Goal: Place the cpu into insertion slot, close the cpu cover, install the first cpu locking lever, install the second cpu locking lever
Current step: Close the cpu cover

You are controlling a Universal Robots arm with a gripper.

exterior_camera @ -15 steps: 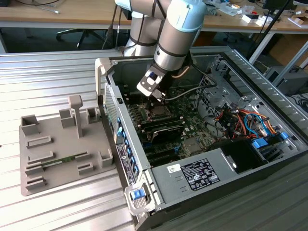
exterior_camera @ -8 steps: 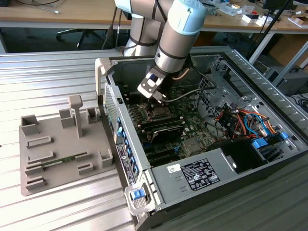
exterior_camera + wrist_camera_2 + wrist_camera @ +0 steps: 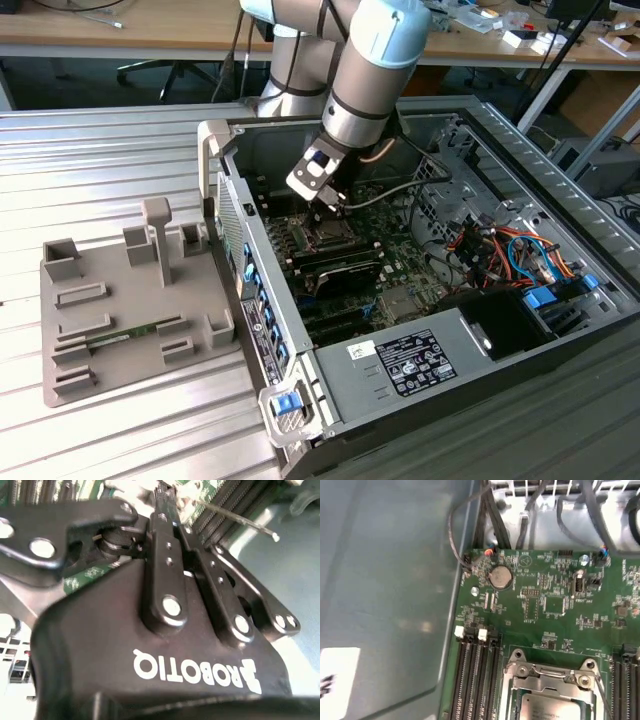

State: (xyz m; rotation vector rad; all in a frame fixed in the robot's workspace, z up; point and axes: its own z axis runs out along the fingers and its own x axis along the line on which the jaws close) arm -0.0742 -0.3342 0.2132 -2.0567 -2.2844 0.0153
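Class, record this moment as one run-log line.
gripper: at small square black insertion slot | silver-grey square cpu: seated | silver metal cpu cover: down

- A ribbed silver metal table (image 3: 100, 150) carries everything.
- 1 open computer case (image 3: 228, 215) lies on its side on the table, toward the exterior view's right.
- 1 grey fixture tray (image 3: 130, 360) sits flat just beside the case, on the exterior view's left.

A robotics lab or workshop: an open computer case (image 3: 232, 215) lies on a ribbed metal workbench (image 3: 100, 160), a grey parts fixture (image 3: 130, 290) beside it, a cluttered wooden desk (image 3: 120, 30) behind it.
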